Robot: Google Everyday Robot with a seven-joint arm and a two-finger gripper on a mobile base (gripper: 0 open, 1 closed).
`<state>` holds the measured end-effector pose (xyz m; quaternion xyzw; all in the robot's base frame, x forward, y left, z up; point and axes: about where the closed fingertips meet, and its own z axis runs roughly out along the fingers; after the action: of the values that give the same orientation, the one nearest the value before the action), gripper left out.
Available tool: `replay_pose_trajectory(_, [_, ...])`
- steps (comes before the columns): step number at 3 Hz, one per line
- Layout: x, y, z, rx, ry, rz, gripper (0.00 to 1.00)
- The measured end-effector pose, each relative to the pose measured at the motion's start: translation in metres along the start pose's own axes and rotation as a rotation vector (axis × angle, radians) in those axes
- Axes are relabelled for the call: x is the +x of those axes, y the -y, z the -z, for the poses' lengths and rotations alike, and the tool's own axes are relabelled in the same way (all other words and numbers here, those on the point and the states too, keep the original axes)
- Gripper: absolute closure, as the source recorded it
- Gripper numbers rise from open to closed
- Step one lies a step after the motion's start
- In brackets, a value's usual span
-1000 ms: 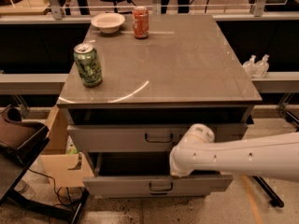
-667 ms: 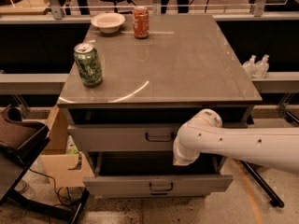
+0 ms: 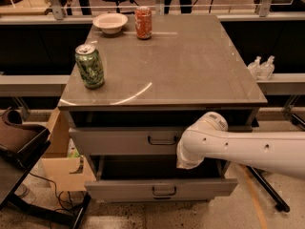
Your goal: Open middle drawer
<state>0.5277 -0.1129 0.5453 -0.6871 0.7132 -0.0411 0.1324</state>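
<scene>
The grey cabinet has two drawer fronts showing. The upper, taller one (image 3: 119,141) is the top drawer. Below it, the middle drawer (image 3: 162,190), shallow with a dark loop handle (image 3: 164,191), stands pulled out with a dark gap above it. The lowest drawer is hidden under it. My white arm (image 3: 248,149) reaches in from the right. Its wrist end (image 3: 189,157) hangs over the gap, right of the handles. My gripper is hidden behind that wrist, at the opening above the middle drawer.
On the cabinet top stand a green can (image 3: 89,66) front left, a red can (image 3: 143,22) and a white bowl (image 3: 110,22) at the back. A cardboard box (image 3: 59,163) and a dark chair (image 3: 19,137) stand left. Two bottles (image 3: 261,67) sit on a right ledge.
My arm has swung up and a little right, so the wrist now sits higher against the top drawer's front. The middle drawer has not visibly moved.
</scene>
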Motion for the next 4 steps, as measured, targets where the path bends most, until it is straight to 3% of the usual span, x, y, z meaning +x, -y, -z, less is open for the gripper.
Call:
replay_pose_trajectory(1, [0.002,-0.025,-0.01,-0.029,0.021,0.066,1.0])
replay_pose_trajectory(2, [0.004,-0.072,-0.041,-0.079,0.074,0.138,1.0])
replay_pose_trajectory(3, [0.002,-0.107,-0.067,-0.091,0.126,0.201,1.0])
replay_pose_trajectory(4, [0.001,-0.116,-0.074,-0.07,0.137,0.243,1.0])
